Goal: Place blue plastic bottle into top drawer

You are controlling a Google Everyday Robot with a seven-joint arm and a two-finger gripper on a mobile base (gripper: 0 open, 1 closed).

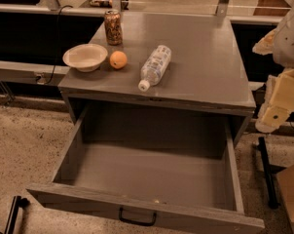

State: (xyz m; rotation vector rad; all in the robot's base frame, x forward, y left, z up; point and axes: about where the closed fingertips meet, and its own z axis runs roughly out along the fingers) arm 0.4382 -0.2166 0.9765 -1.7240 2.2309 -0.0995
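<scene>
The blue plastic bottle lies on its side on the grey cabinet top, near the front edge, with its white cap pointing toward the drawer. The top drawer is pulled fully open below it. Its inside is bare and a small black handle sits on the front panel. My gripper hangs at the right edge of the view, beside the cabinet's right front corner. It is well right of the bottle and touches nothing.
A brown patterned can stands at the back left of the top. A white bowl and an orange sit left of the bottle. A black stand and a brown box are on the floor at right.
</scene>
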